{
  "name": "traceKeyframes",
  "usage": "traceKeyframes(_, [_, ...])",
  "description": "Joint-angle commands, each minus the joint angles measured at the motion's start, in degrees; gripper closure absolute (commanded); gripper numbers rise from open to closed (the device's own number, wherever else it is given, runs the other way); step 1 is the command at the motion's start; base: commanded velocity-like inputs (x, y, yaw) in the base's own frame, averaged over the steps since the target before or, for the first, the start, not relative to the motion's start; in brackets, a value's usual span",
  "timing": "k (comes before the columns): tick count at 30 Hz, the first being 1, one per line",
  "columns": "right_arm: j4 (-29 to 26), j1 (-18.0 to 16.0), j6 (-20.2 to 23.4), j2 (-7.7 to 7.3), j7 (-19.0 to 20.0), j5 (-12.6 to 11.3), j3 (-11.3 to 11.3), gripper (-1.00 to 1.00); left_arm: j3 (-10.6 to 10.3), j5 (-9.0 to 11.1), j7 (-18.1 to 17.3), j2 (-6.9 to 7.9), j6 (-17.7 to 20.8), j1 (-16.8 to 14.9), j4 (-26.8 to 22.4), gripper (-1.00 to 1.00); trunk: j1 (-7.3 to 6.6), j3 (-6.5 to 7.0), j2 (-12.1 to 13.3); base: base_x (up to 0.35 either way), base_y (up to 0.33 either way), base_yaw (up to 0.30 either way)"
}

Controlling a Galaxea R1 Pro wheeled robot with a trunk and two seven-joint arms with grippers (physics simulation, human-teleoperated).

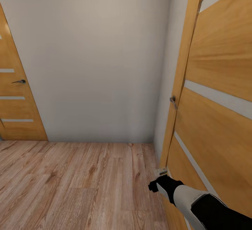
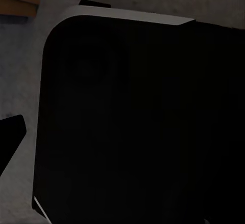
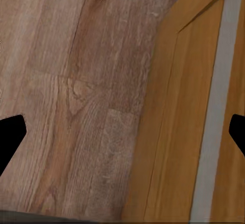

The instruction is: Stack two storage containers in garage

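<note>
The two storage containers are out of view. In the head view my right arm reaches in at the lower right, and its gripper [image 1: 158, 185] hangs low beside the edge of a tan door [image 1: 217, 83]. The right wrist view looks down on light wood planks [image 3: 76, 81] and the foot of that door [image 3: 178, 132]; the right gripper [image 3: 122, 134] is open with nothing between its fingers. In the left wrist view one dark fingertip [image 2: 10, 134] stands at the picture's edge beside a black rounded part of my own body [image 2: 138, 121]; nothing is held.
A plain pale wall [image 1: 98, 65] closes the space ahead. The tan door with pale slats and a metal handle [image 1: 173, 101] stands very close at the right. Another such door [image 1: 17, 111] is at the left. Light wood-plank flooring [image 1: 80, 184] lies between.
</note>
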Motion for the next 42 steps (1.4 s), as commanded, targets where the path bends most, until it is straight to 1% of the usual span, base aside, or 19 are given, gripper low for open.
traceKeyframes(1, [0.39,0.22,0.01,-0.05,0.29,-0.55,0.49,-1.00,0.06,0.38,0.03,0.01,-0.11,0.01,-0.02,-1.00,0.00,-0.05,-0.03,0.000,0.000,0.000])
traceKeyframes(2, [0.50,0.61,-0.03,-0.07,0.49,-0.54,0.49,-1.00,0.05,0.38,0.03,0.03,-0.12,0.02,-0.01,-1.00,0.00,-0.05,-0.03,0.000,0.000,0.000])
traceKeyframes(3, [0.74,4.59,-0.42,-0.32,1.41,-0.41,0.49,-1.00,0.02,0.38,0.03,0.05,-0.08,0.00,0.00,-1.00,0.00,-0.05,-0.03,0.000,0.000,0.000])
traceKeyframes(4, [0.78,7.60,-0.97,-0.66,1.85,-0.23,0.49,-1.00,0.02,0.38,0.03,0.06,-0.06,0.00,0.00,-1.00,0.00,-0.05,-0.03,0.000,0.000,0.000])
traceKeyframes(5, [0.80,9.24,-1.42,-0.91,2.04,-0.16,0.51,-1.00,0.01,0.38,0.03,0.06,-0.06,0.01,0.00,-1.00,0.00,-0.05,-0.03,0.000,0.000,0.000])
traceKeyframes(6, [0.82,12.66,-2.77,-1.52,2.32,-0.08,0.53,-1.00,0.03,0.38,0.03,0.04,-0.05,0.01,0.00,-1.00,0.00,-0.05,-0.03,0.000,0.000,0.000])
traceKeyframes(7, [0.82,14.39,-3.65,-1.84,2.43,-0.08,0.54,-1.00,0.02,0.38,0.03,0.03,-0.04,0.00,0.00,-1.00,0.00,-0.05,-0.03,0.000,0.000,0.000])
traceKeyframes(8, [0.83,17.77,-5.69,-2.51,2.61,-0.09,0.60,-1.00,0.02,0.38,0.03,0.01,-0.04,0.02,0.00,-1.00,0.00,-0.05,-0.03,0.000,0.000,0.000])
traceKeyframes(9, [0.84,22.33,-8.84,-3.35,2.82,-0.12,0.72,-1.00,0.01,0.38,0.03,0.00,-0.04,0.04,0.00,-1.00,0.00,-0.05,-0.03,0.000,0.000,0.000])
traceKeyframes(10, [0.85,24.93,-10.73,-3.98,2.93,-0.13,0.76,-1.00,0.01,0.38,0.03,-0.01,-0.06,0.03,0.01,-1.00,0.00,-0.05,-0.03,0.000,0.000,0.000])
traceKeyframes(11, [0.85,26.11,-11.60,-4.36,2.99,-0.13,0.79,-1.00,0.01,0.38,0.03,-0.01,-0.05,0.03,0.01,-1.00,0.00,-0.05,-0.03,0.000,0.000,0.000])
traceKeyframes(12, [0.85,28.31,-13.34,-5.12,3.16,-0.14,0.84,-1.00,0.01,0.38,0.03,-0.02,-0.06,0.03,0.01,-1.00,0.00,-0.05,-0.03,0.000,0.000,0.000])
traceKeyframes(13, [0.85,29.33,-14.18,-5.43,3.25,-0.14,0.88,-1.00,0.01,0.38,0.03,-0.02,-0.07,0.02,0.01,-1.00,0.00,-0.05,-0.03,0.000,0.000,0.000])
traceKeyframes(14, [0.85,31.21,-15.74,-5.87,3.37,-0.14,0.93,-1.00,0.01,0.35,0.03,-0.02,-0.07,0.00,0.01,-1.00,0.00,-0.05,-0.03,0.000,0.000,0.000])
traceKeyframes(16, [0.85,33.56,-17.38,-6.25,3.45,-0.15,0.97,-1.00,0.01,0.32,0.02,-0.02,-0.08,-0.02,0.01,-1.00,0.00,-0.05,-0.03,0.000,0.000,0.000])
traceKeyframes(21, [0.93,36.45,-19.07,-6.68,3.50,-0.21,1.01,-1.00,0.02,0.29,0.02,-0.02,-0.05,0.00,0.01,-1.00,0.00,-0.05,-0.03,0.000,0.000,0.000])
traceKeyframes(28, [0.94,37.90,-19.43,-7.04,3.52,-0.31,1.01,-1.00,0.09,0.31,0.03,-0.02,-0.07,0.02,0.01,-1.00,0.00,-0.05,-0.03,0.000,0.000,0.000])
traceKeyframes(33, [0.94,38.53,-19.36,-7.13,3.58,-0.25,1.01,-1.00,0.13,0.33,0.05,-0.02,-0.09,0.00,0.01,-1.00,0.00,-0.05,-0.03,0.000,0.000,0.000])
traceKeyframes(42, [0.94,38.65,-19.34,-7.19,3.58,-0.24,1.02,-1.00,0.11,0.38,0.11,-0.02,-0.03,0.00,0.01,-1.00,0.00,-0.05,-0.03,0.046,0.000,0.000])
